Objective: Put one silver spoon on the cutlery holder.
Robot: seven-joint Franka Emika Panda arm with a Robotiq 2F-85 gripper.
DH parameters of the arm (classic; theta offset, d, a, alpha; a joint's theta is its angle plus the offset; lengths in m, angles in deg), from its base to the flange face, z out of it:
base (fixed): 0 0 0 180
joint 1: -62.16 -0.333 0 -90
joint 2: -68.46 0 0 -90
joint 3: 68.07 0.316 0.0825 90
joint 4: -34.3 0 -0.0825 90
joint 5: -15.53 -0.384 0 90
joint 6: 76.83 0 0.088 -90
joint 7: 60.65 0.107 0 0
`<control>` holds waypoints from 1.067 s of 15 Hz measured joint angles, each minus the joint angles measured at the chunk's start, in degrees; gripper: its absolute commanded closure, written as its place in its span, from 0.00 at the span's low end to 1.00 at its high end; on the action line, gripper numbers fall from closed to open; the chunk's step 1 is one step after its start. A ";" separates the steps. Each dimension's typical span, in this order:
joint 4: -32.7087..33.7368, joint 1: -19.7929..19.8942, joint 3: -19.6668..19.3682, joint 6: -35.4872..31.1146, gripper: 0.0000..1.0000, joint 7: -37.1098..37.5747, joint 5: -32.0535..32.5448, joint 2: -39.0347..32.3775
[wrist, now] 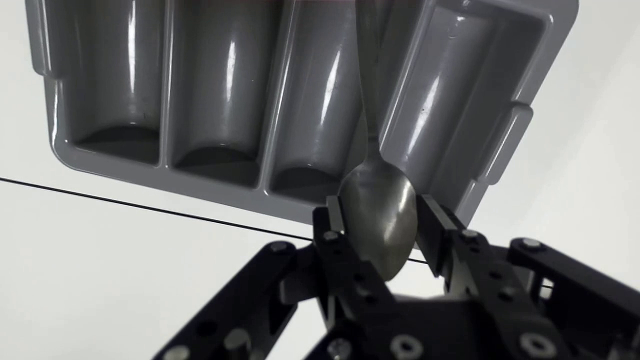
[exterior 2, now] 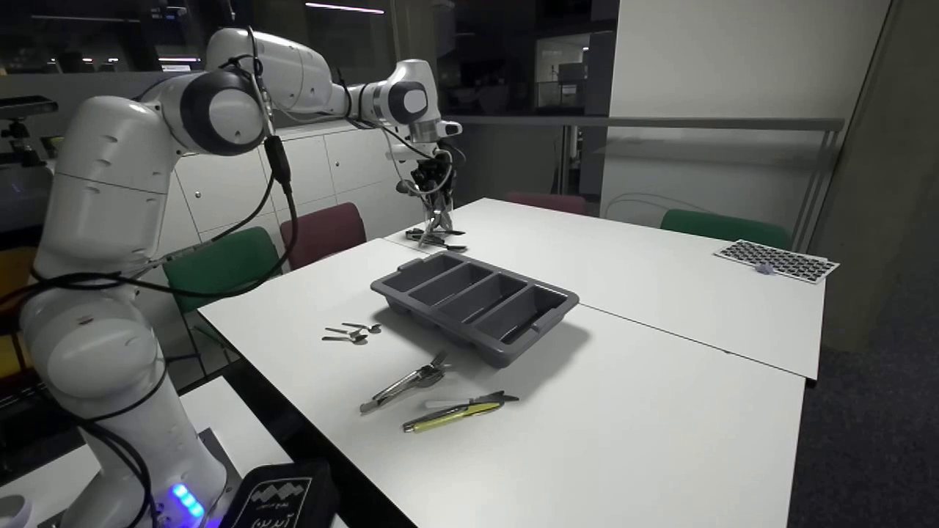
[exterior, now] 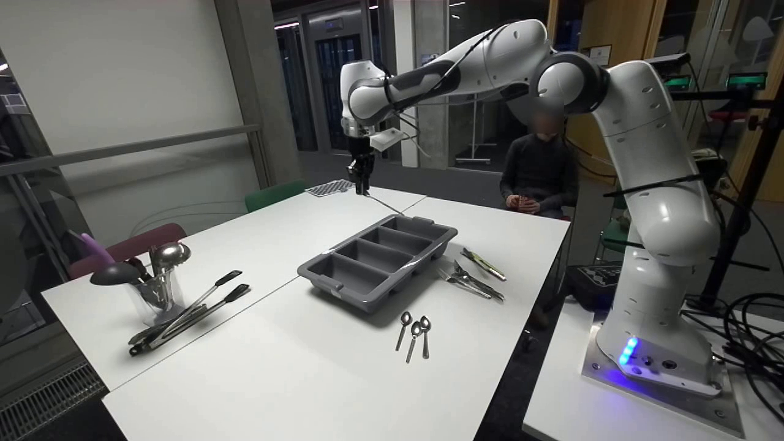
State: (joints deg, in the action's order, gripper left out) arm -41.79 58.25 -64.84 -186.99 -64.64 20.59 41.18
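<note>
The dark grey cutlery holder (exterior: 331, 284) stands mid-table, with its long compartments open upward; it also shows in an exterior view (exterior 2: 442, 323) and the wrist view (wrist: 215, 194). My gripper (wrist: 382, 217) is shut on the bowl of a large silver spoon (wrist: 376, 192), its fingers against the bowl's two edges. The spoon's handle points away over the holder's compartments in the wrist view. In an exterior view the gripper (exterior: 362, 192) is beyond the holder's far end, with the spoon handle (exterior: 386, 204) slanting toward the holder. The gripper also shows in an exterior view (exterior 2: 438, 226).
Small spoons (exterior: 416, 331) lie beside the holder. Forks and other utensils (exterior: 470, 284) and a yellow-green handled utensil (exterior: 485, 265) lie at its robot side. Tongs (exterior: 190, 315) and a clear container (exterior: 160, 297) of ladles stand at the far table part. A patterned board (exterior 2: 777, 260) lies near an edge.
</note>
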 measured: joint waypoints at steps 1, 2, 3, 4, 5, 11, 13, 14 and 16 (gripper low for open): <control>1.67 -0.03 0.16 0.73 0.84 0.00 -0.09 -1.66; 3.33 -0.08 0.23 1.47 0.84 0.00 -0.16 -3.33; 4.93 -0.11 0.27 2.01 0.84 0.00 -0.24 -4.92; 6.55 -0.12 0.29 2.33 0.84 0.00 -0.34 -6.46; 8.19 -0.12 0.29 2.58 0.84 0.00 -0.41 -7.94; 17.61 0.10 0.28 5.64 0.84 0.00 -2.98 -15.96; 20.01 0.07 0.31 6.24 0.84 0.00 -3.97 -18.32; 20.89 0.02 0.34 6.33 0.84 0.00 -4.16 -19.34; 21.87 -0.08 0.38 6.35 0.84 0.16 -4.23 -20.75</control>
State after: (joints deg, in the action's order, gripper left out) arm -19.92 58.18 -64.46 -180.64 -64.48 16.36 20.42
